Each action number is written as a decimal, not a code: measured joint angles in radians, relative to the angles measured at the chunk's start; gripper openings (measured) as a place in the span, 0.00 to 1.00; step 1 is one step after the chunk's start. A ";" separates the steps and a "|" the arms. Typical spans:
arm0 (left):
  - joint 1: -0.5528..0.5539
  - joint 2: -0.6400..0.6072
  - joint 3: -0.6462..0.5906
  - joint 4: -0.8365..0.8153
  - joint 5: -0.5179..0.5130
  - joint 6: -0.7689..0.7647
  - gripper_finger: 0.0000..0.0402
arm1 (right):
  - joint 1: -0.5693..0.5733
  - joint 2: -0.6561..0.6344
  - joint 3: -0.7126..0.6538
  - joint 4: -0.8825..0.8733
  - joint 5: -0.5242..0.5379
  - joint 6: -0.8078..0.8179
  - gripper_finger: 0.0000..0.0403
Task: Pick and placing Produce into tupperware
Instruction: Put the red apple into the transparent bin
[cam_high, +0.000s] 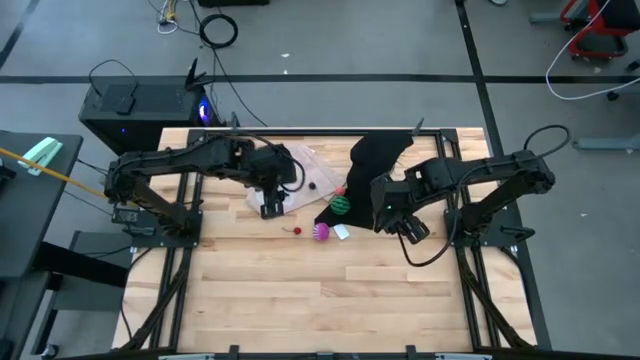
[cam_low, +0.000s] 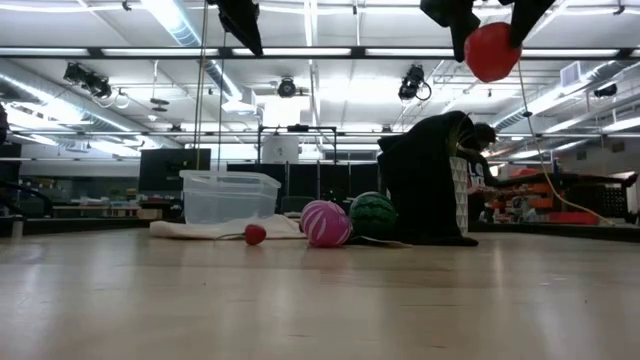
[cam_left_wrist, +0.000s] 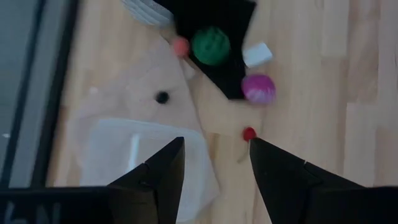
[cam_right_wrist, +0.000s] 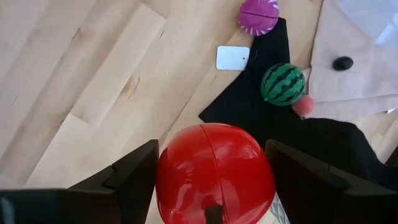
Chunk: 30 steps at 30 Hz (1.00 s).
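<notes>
Tupperware (cam_low: 230, 196) stands at the left of the group of things, a clear shallow container resting on a pale sheet (cam_left_wrist: 134, 81) on the desk (cam_high: 330, 290), and it looks empty in the low view. The left end effector (cam_high: 272, 203) hangs just over that container with its fingers (cam_left_wrist: 163, 171) apart and nothing between them; in its wrist view the translucent tub shows directly beneath.

Moving right, a tiny dark red piece (cam_low: 255, 234) lies on bare wood just beside the sheet, then the magenta-purple piece (cam_low: 325, 223), with the green striped piece (cam_low: 373, 214) close behind it on the black cloth (cam_high: 372, 160). A small white scrap (cam_right_wrist: 232, 57) lies near the magenta one, and a small dark dot (cam_right_wrist: 342, 63) and a pinkish bit (cam_right_wrist: 303, 105) sit by the sheet's edge.

Farthest right, the right end effector (cam_high: 411, 228) is raised well above the desk, clamped on the red ball-like piece (cam_right_wrist: 214, 173), its two fingers pressing either side of the ball.

The move to come likely turns on one relation: the container lies to the robot's left of the held ball, across the cloth and the loose fruit, and lower. The ball is round, so no axis matters. The left arm is nearer the tub and hangs above it, so the right arm's approach may crowd it.
</notes>
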 joint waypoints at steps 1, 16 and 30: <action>0.008 -0.014 0.000 0.019 -0.010 0.000 0.47 | -0.003 0.000 0.000 0.004 0.000 -0.005 0.71; 0.196 -0.275 0.001 0.107 -0.017 0.015 0.48 | -0.131 0.254 0.342 0.013 -0.005 -0.028 0.72; 0.236 -0.387 -0.001 0.150 -0.027 0.092 0.48 | -0.288 0.599 0.808 0.000 -0.061 -0.044 0.72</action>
